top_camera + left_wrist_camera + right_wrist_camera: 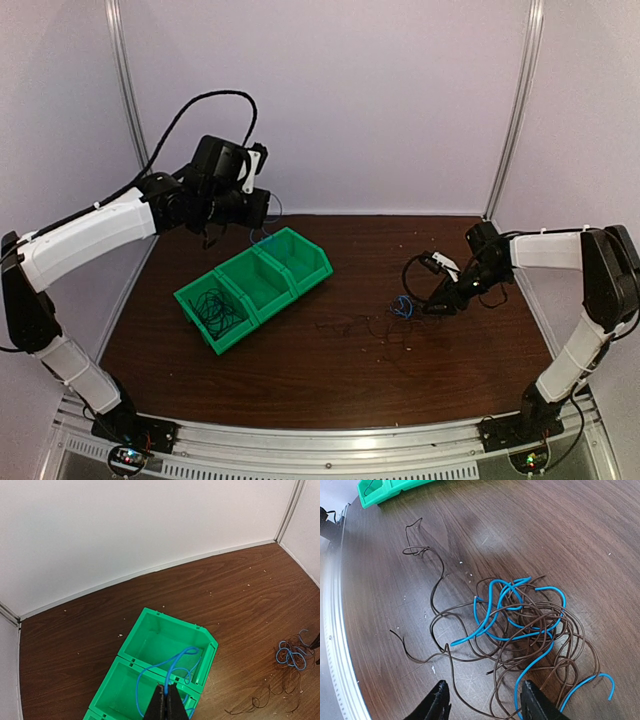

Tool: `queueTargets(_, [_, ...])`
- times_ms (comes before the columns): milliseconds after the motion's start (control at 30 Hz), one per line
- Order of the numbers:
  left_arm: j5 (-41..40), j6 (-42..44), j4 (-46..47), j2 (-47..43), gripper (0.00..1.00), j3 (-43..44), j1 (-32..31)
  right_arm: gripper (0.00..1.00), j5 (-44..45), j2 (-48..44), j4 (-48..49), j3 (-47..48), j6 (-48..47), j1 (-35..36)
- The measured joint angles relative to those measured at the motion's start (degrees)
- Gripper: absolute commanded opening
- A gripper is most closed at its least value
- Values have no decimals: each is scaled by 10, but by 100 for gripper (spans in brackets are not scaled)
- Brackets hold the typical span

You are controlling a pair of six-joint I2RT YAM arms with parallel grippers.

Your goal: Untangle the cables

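Note:
My left gripper (pixel 166 687) is shut on a thin blue cable (pixel 172 662). It hangs in loops over the far two compartments of the green bins (pixel 150 615). In the top view this gripper (pixel 258 218) hovers above the far end of the bins (pixel 300 275). My right gripper (pixel 483 684) is open, its fingers straddling the near edge of a tangle of blue and dark cables (pixel 520 625) lying on the table. In the top view that tangle (pixel 403 308) sits just left of the right gripper (pixel 438 304).
The nearest bin compartment holds several dark cables (pixel 212 308). Loose dark strands (pixel 350 328) trail across the table between the bins and the tangle. A bin corner (pixel 375 492) shows at the top left of the right wrist view. White walls enclose the table.

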Motion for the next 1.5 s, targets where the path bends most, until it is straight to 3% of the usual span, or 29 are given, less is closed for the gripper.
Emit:
queueTargets(433, [-28,2,-24,-51,0,-22,31,50,0,0,-1,0,-1,0])
queueTargets(1500, [65,-36,44,122,0,-113,71,51,0,0,-5,0,-2,0])
